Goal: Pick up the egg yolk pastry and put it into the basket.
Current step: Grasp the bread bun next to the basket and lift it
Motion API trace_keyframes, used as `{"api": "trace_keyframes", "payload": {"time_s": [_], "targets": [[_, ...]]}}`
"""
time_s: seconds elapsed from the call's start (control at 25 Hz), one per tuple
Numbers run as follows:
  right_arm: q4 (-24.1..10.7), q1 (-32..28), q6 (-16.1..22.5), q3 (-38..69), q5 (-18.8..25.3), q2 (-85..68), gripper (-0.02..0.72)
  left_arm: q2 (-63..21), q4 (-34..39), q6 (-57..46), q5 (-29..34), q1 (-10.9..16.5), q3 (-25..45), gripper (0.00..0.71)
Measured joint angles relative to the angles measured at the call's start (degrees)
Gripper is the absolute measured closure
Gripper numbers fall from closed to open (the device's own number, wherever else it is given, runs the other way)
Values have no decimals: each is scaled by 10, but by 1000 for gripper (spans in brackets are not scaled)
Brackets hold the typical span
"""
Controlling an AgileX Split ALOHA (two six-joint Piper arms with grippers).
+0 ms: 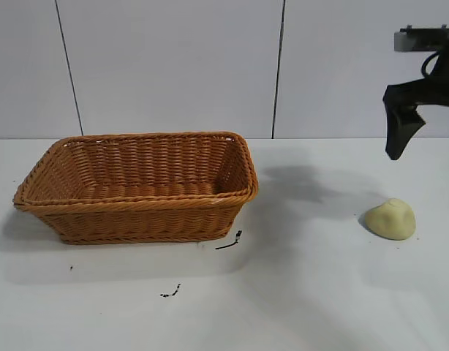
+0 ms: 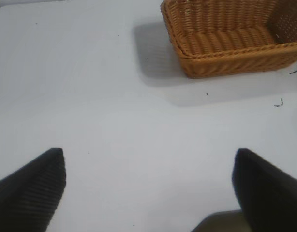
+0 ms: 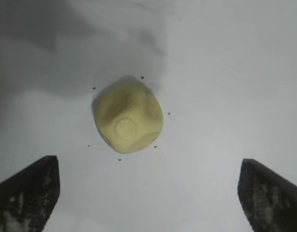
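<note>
- We judged the task to be at its first step, the approach: the egg yolk pastry (image 1: 390, 219) sat untouched on the white table (image 1: 305, 292), toward its right side and well apart from the basket (image 1: 137, 202).
- Our right gripper (image 1: 397, 143) hung in the air above and a little behind the pastry, not touching it. In the right wrist view its fingers (image 3: 27, 193) stood wide apart with nothing between them, and the pastry (image 3: 128, 115) lay on the table below, roughly centred in the gap.
- Our left gripper (image 2: 148, 188) was out of the exterior view; its own wrist view showed it spread wide and empty over bare table, with the basket (image 2: 226, 58) farther off.
- We reckoned the next move called for a straight descent until the fingers flanked the pastry's sides, then a gentle close, since the rounded lump looked soft and might deform or slip.
- After that, we expected a lift and a carry leftward over the braided rim.
- The basket stood on the left of the table, and what we could see of its inside held nothing.
</note>
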Motion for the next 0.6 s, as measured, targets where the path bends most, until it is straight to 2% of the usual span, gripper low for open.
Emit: {"api": "trace_keyframes", "payload": {"time_s": [0.2, 0.4, 0.6], "targets": [[3, 14, -10, 0, -6, 41, 10, 0, 0, 0, 0, 0, 0, 14], [2, 31, -10, -1, -56, 56, 10, 0, 0, 0, 0, 0, 0, 14], [-2, 31, 11, -3, -89, 80, 10, 0, 0, 0, 0, 0, 0, 14]]}}
